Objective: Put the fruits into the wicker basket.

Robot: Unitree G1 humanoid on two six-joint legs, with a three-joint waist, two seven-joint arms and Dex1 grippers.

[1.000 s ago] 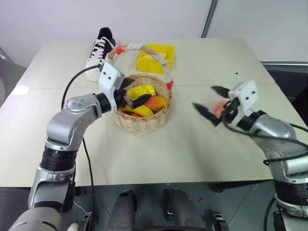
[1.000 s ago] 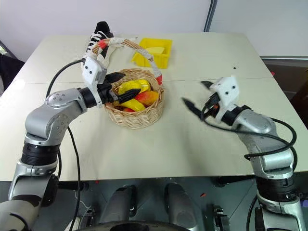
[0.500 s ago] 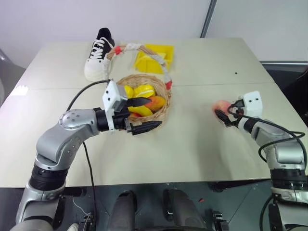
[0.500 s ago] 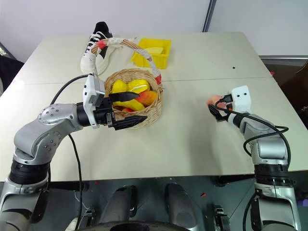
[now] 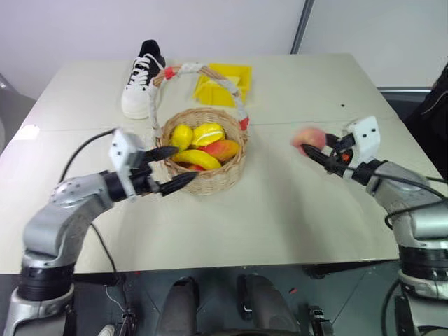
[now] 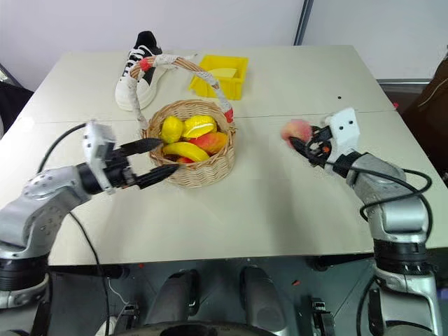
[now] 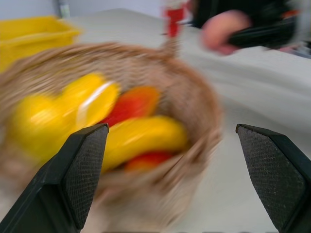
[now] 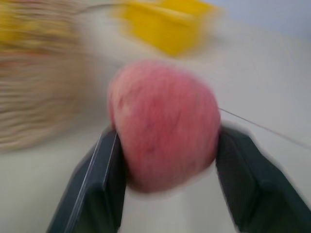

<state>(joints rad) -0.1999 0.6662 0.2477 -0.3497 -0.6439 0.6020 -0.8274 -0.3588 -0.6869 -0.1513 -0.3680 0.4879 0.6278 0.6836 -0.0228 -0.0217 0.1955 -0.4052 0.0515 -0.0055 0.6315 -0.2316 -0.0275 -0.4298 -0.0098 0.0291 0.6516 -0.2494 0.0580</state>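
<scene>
the right gripper (image 6: 302, 142) now has the peach (image 6: 295, 130) clamped between its two black fingers; the right wrist view shows the fruit (image 8: 164, 124) pressed on both sides by the pads. a second ago those fingers were spread wide and empty above the table, and half a second ago they were just reaching the peach where it lay on the table (image 6: 280, 210). now the peach is lifted off the surface and carried toward the wicker basket (image 6: 187, 173), though it is still well apart from it, out to the basket's right.

the left gripper (image 6: 155, 159) has pulled back out of the basket, where it hovered a second ago, and sits just beside the basket's near rim with its fingers spread and nothing between them. the lemon (image 6: 171, 129) lies inside the basket among other yellow and orange fruit.

so the grasp looks done and the carry is under way. what remains, as i judge it, is to bring the peach over the rim, clear of the tall handle (image 6: 183, 66), and let it go. the left arm's retreat leaves the opening free.

the shoe (image 6: 136, 70) and the yellow bin (image 6: 218, 75) at the back are untouched.
</scene>
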